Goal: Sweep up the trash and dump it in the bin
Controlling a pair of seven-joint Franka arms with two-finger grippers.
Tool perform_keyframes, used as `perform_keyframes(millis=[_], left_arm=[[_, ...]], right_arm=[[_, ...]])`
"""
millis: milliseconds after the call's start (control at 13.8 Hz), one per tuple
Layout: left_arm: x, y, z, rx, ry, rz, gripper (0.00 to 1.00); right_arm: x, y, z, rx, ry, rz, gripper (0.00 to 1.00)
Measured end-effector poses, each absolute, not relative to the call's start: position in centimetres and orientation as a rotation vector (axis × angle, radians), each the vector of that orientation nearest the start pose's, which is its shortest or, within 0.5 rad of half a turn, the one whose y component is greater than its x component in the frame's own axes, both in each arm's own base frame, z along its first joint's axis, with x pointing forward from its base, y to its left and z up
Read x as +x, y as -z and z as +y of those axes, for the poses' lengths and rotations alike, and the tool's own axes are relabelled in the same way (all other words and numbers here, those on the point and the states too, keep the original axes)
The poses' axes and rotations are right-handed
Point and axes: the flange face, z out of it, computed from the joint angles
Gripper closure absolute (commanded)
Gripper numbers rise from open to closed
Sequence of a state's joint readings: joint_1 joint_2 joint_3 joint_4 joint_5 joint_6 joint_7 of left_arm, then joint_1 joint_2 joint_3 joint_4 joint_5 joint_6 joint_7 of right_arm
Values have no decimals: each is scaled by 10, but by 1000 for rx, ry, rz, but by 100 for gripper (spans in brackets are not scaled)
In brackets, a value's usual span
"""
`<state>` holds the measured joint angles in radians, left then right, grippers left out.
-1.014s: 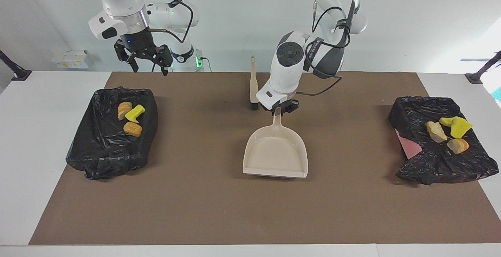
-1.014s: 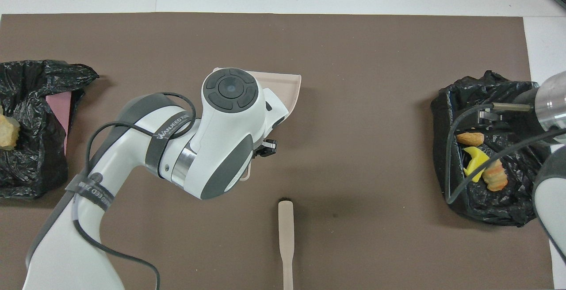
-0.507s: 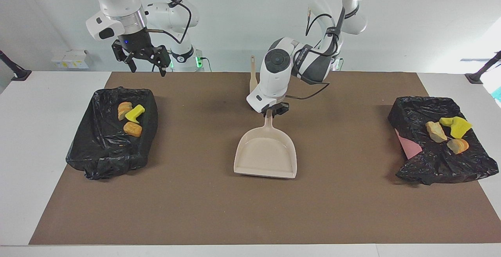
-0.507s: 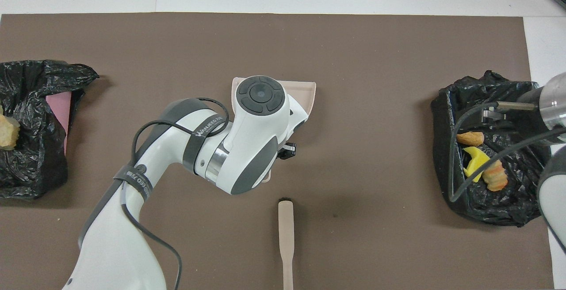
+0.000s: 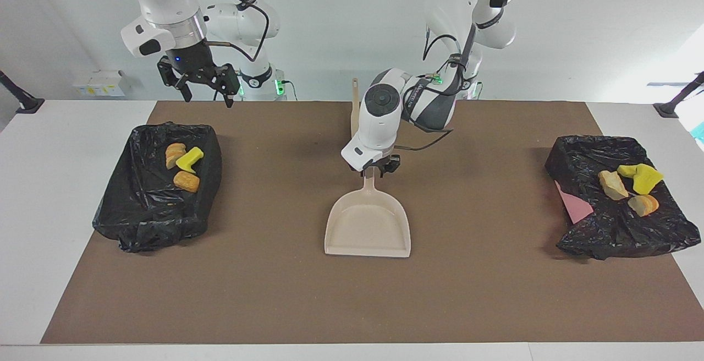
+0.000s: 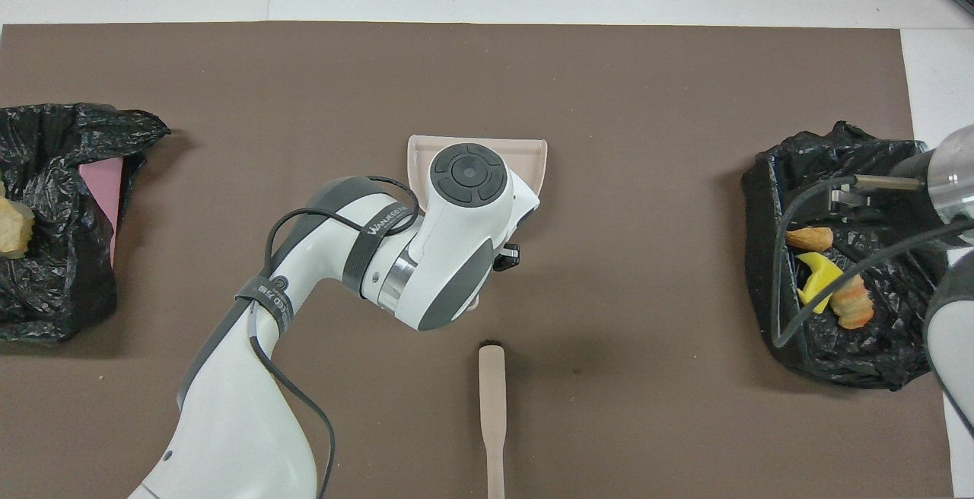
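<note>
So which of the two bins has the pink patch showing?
The black-lined bin at the left arm's end of the table: pink patch shows at its side. The other bin shows only black liner.

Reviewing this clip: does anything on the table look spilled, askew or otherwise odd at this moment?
No spill: the scraps lie inside the two black-lined bins, none on the brown mat. One oddity: the bin at the left arm's end has a slumped, crumpled liner with pink showing through. The dustpan lies flat and empty.

White glossy arms, grey joints, black cables, black fingers (image 5: 181,90)
</note>
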<state>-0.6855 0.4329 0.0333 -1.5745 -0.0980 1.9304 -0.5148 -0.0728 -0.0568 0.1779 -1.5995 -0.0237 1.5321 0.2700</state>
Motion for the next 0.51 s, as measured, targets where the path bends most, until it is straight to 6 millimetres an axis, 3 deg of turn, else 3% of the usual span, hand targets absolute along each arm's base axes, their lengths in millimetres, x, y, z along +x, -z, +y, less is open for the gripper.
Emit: perform_keyframes(millis=[217,507], left_arm=[[554,-431,-370,-3194,-65,38,0],[602,-449,-279,-3206,-12,-193,0]], right_arm=[[530,-638,56,-3166,-8,263,0],[530,-638,56,-3166,-9,263,0]])
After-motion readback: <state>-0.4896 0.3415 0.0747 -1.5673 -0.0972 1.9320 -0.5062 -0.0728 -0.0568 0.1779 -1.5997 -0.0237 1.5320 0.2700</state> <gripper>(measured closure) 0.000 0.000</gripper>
